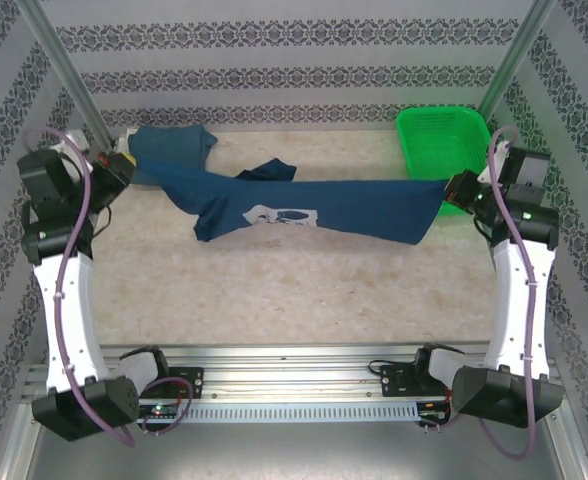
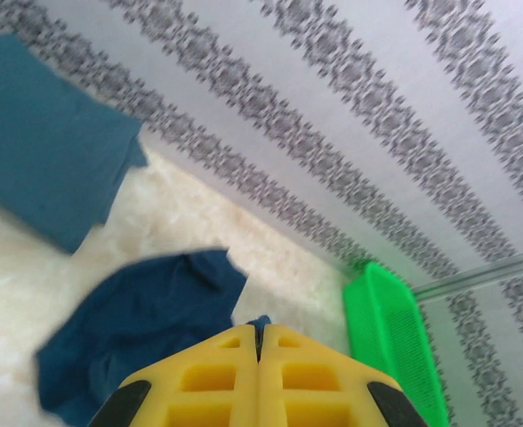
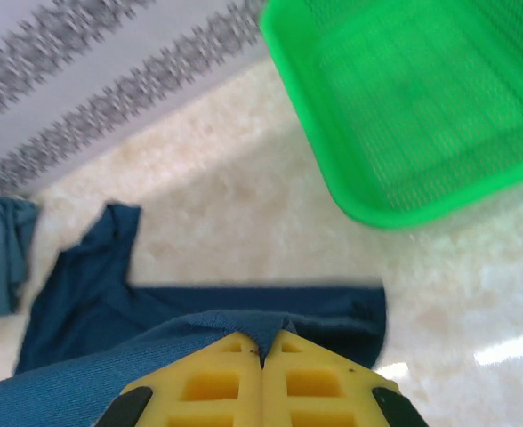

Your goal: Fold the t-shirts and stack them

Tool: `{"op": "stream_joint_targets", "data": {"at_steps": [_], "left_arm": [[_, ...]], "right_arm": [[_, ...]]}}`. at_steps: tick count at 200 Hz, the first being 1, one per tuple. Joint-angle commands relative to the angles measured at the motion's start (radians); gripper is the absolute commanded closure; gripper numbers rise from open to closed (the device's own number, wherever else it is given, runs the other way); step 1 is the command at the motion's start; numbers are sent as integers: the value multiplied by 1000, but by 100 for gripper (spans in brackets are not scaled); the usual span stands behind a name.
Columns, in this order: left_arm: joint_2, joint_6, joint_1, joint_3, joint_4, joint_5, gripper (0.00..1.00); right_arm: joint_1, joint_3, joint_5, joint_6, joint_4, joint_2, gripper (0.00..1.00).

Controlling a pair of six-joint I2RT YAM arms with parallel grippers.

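Observation:
The dark navy t-shirt (image 1: 314, 205) with its white print hangs stretched above the table between both grippers. At the shirt's left end my left gripper (image 1: 132, 172) is shut on it; a bit of navy cloth pokes out between the yellow fingertips (image 2: 235, 342) in the left wrist view, with the rest of the navy shirt (image 2: 146, 329) hanging below. My right gripper (image 1: 448, 192) is shut on the right end, and the navy cloth (image 3: 244, 320) is pinched between its tips. The teal-blue t-shirt (image 1: 174, 145) lies folded at the back left of the table.
A green mesh basket (image 1: 442, 140) stands at the back right, close to the right gripper. Patterned walls close in the back and sides. The teal shirt (image 2: 39, 151) and the basket (image 2: 390, 347) also appear in the left wrist view, and the basket (image 3: 422, 107) in the right.

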Motion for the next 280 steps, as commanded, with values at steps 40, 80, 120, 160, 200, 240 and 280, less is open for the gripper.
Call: {"op": "stream_joint_targets", "data": {"at_steps": [40, 80, 120, 160, 200, 240, 280], "left_arm": [[423, -63, -87, 432, 150, -11, 100], [733, -110, -139, 775, 175, -11, 100], [1146, -200, -159, 1539, 9, -6, 100], [1107, -267, -118, 1510, 125, -6, 100], [1029, -221, -103, 1425, 150, 57, 100], [661, -177, -85, 774, 402, 67, 100], [196, -228, -12, -162, 678, 31, 100]], "right_arm": [[71, 529, -68, -6, -34, 389, 100], [75, 1131, -171, 26, -158, 825, 100], [18, 1558, -381, 282, 48, 1115, 100], [-10, 1429, -413, 399, 405, 1049, 100], [-16, 1360, -474, 351, 389, 1026, 100], [-20, 898, -478, 133, 362, 793, 100], [-38, 110, -440, 63, 587, 459, 100]]}}
